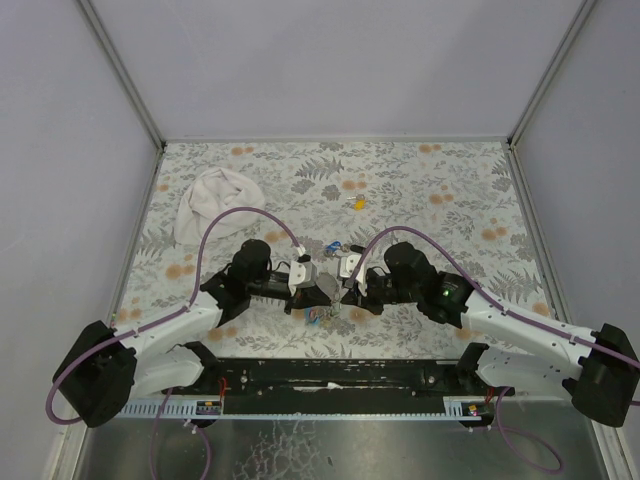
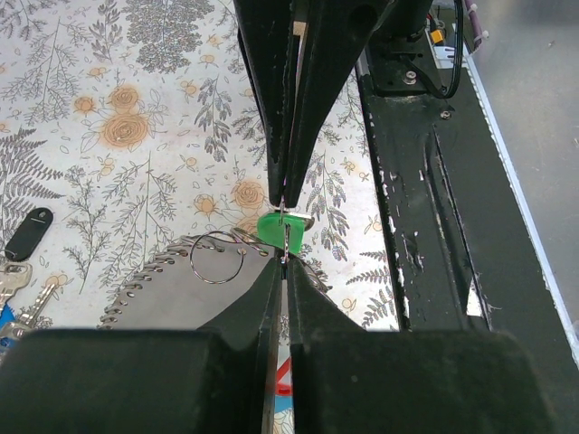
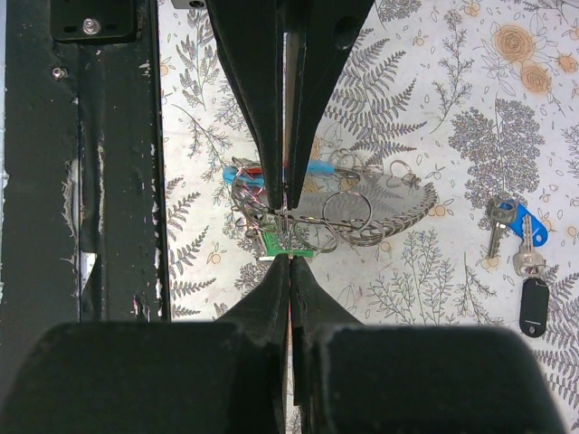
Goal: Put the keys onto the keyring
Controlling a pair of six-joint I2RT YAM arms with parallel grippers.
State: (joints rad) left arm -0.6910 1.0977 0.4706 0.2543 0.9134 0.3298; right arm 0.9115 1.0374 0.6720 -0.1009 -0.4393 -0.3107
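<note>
- A white cloth [image 1: 215,200] lies bunched on the left of the worktop [image 1: 450,215].
- Left jaws are pinched shut on the keyring's metal rings.
- Right jaws are clamped on the green key, near the worktop's front edge.
- The blue key [image 3: 532,228] and black key [image 3: 534,306] lie together, apart from the keyring.
- The yellow key [image 1: 358,203] lies further back.
</note>
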